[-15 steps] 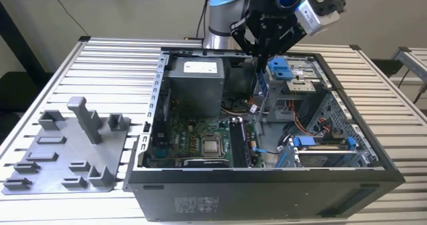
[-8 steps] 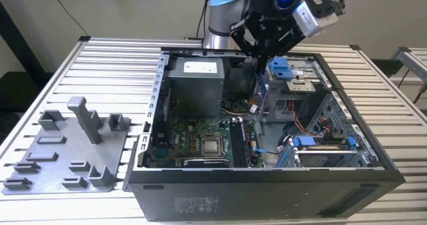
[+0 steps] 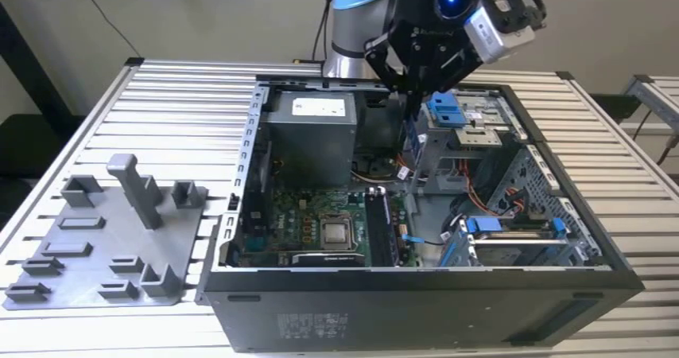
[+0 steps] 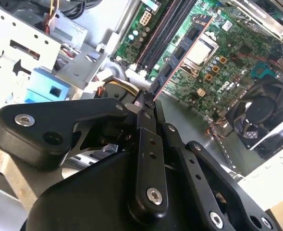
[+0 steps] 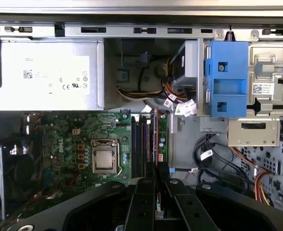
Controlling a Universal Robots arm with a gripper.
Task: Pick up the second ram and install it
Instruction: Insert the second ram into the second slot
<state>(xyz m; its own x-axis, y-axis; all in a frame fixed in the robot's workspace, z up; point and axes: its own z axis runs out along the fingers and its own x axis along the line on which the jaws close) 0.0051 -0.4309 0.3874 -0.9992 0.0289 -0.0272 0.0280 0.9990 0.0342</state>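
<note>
Black two-fingered gripper, jointed metal links: closed tight on the second ram, with the finger pads clamped on its two flat faces. One stick in the grip. It is slim and dark, with a copper-red edge and small black chips along its face.

Orientation: the long axis lies level across the fingertips. In the first wrist view the stick shows edge-on as a thin reddish line, lying parallel to the memory slots and right alongside them. The slots are a bank of long dark channels packed close together; I cannot tell how many.

In the exterior view the gripper hangs at rim height inside the open black steel computer case. The stick is held above the board.

Below the gripper:
- One green motherboard, studded with small parts.
- One square silver processor in its metal frame, on the far side of the slots from the stick.
- One round black fan, past the processor.
- One grey sheet-metal power supply box, beyond the slots' far end.

Blue plastic drive brackets, two: one just beside the gripper, the other lower down in the case.

Well away from the gripper, outside the case, one grey plastic tray sits on the ribbed metal worktop. It carries several upright blocks and one tall post.
</note>
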